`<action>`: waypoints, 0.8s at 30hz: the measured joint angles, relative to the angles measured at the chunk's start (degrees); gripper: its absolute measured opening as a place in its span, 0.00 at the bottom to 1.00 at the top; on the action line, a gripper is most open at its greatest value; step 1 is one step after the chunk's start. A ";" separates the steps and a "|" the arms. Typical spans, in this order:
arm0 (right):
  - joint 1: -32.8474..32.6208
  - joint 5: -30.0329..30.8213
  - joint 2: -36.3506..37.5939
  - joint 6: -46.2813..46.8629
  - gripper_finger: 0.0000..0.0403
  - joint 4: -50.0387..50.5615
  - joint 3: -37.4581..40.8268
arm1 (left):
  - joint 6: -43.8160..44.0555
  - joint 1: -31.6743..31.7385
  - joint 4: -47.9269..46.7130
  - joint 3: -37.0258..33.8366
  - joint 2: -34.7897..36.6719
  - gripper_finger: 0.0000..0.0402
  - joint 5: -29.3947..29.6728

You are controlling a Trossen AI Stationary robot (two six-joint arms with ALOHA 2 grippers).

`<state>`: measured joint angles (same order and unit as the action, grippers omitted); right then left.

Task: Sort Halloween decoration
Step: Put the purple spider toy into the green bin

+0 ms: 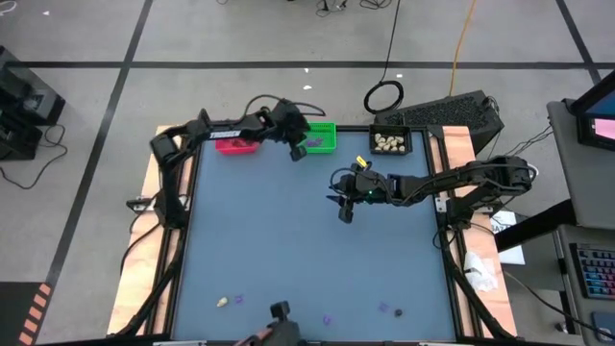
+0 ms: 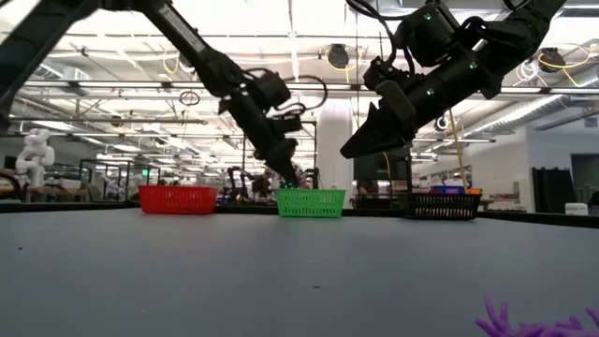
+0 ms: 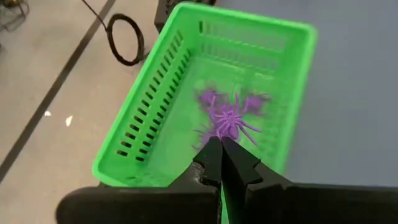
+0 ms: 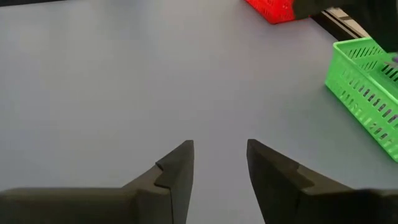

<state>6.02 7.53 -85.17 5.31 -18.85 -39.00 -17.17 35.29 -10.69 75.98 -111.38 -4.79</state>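
Your left gripper (image 3: pixel 221 149) hangs over the green bin (image 3: pixel 155 93) with its jaws pressed together and a purple spider held between them. Directly beyond the tips, purple spiders (image 3: pixel 229 115) lie in a small tangle on the bin floor.

Your right gripper (image 4: pixel 221 155) hovers above bare blue-grey table (image 4: pixel 112 74) with its jaws spread and empty; nothing lies between or just ahead of them. The green bin sits off to one side of those jaws, the red bin (image 4: pixel 277 9) farther ahead.

Remaining Halloween decoration lies well apart from both grippers along the near table edge: a cream-white lump (image 1: pixel 223 302), three purple bits (image 1: pixel 327 317) and a dark lump (image 1: pixel 397 311). The black bin (image 1: pixel 391 142) holds more cream pieces.

These trinkets look featherlight; the spiders seem soft and leggy, likely to snag, so pinch the body. The lumps look firmer; grip them across the middle.

No readable writing or brand shows.
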 joint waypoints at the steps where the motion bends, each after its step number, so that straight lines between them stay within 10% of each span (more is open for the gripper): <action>1: 0.00 0.00 0.00 0.09 0.35 0.00 0.00 | -0.02 0.39 -0.48 1.04 -1.14 0.00 -0.38; 24: -0.75 -0.11 -0.01 4.31 0.35 2.12 0.00 | 0.77 0.25 -1.17 2.89 -2.94 0.23 -0.99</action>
<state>5.27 7.42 -85.17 9.62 -16.73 -39.00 -16.40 35.54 -11.86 78.87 -114.32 -5.78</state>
